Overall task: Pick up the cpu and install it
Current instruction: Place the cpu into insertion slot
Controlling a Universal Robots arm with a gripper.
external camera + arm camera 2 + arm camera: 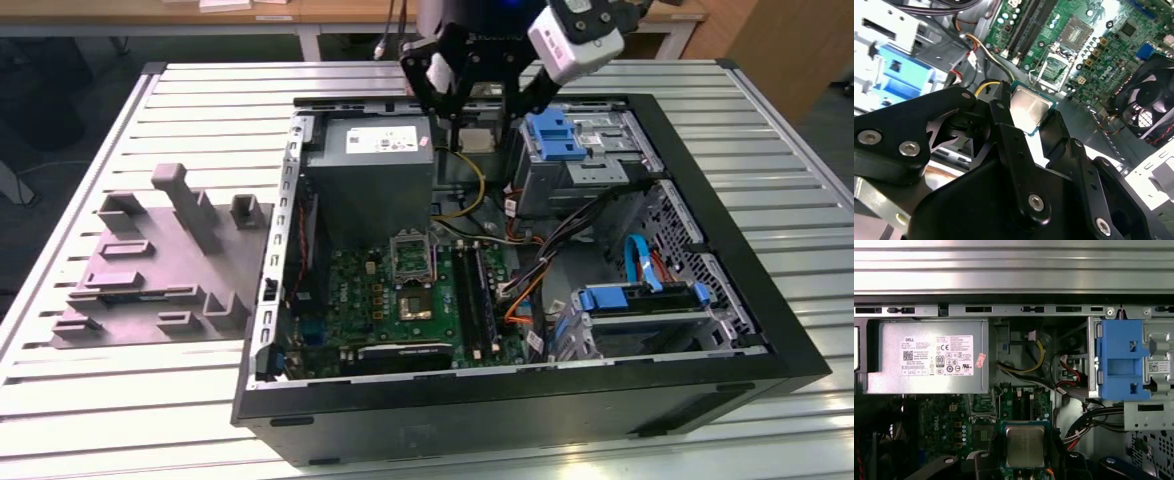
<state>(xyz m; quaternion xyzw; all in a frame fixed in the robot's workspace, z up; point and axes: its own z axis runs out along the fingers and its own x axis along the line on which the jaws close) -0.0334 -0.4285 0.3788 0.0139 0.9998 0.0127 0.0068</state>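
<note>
The gripper (1028, 111) has its jaws clamped on the cpu (1025, 446), held flat over the computer case (781, 345), the metal-framed socket (411, 256) well apart, lower and toward the exterior view's left

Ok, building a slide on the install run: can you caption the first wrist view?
Gripper shut on the cpu over the motherboard inside the open computer case, near the grey power supply.

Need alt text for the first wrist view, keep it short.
The end effector grips the cpu by its edges, silvery top showing, over the green motherboard inside an open computer case. Also in view are a grey power supply and a blue drive bracket.
</note>
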